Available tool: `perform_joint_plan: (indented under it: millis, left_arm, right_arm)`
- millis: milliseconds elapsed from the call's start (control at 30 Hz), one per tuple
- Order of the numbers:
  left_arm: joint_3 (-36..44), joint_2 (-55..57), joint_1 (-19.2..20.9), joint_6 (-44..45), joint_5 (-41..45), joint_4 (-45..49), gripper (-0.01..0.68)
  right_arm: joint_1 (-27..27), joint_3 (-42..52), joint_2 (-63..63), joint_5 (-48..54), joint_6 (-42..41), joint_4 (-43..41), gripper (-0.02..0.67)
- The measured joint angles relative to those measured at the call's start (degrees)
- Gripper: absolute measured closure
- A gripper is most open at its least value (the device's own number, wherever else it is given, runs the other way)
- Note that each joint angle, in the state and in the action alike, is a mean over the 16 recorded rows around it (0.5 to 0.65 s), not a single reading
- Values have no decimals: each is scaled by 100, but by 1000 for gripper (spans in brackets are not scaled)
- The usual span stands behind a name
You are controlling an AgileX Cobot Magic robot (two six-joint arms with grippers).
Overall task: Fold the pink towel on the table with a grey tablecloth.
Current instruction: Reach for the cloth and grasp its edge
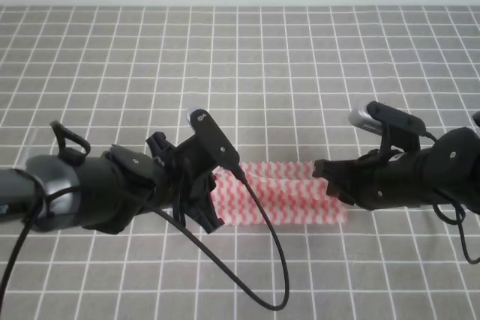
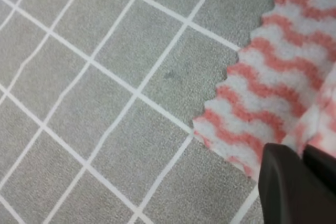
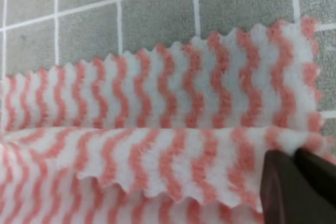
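Pinching each end of the pink towel (image 1: 281,194), your left gripper (image 1: 212,198) and right gripper (image 1: 330,179) sit clamped mid-fold (grey tablecloth (image 1: 247,58) beyond); next, carry both edges across evenly.

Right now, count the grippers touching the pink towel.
2: the left gripper at the pink towel's left end, the right gripper at its right end; contact points partly hidden.
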Motion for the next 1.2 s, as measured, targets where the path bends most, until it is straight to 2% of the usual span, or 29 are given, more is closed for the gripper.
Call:
perform_joint_plan:
  millis: [600,1200]
  left_arm:
    - [-143,97,75,2,-38,-37,675]
    - [-283,234,329,97,435,-36,674]
  right_arm:
    - [-72,-280,147,136,-99,8,664]
    - [-273,-477,321,337,-122,-8,664]
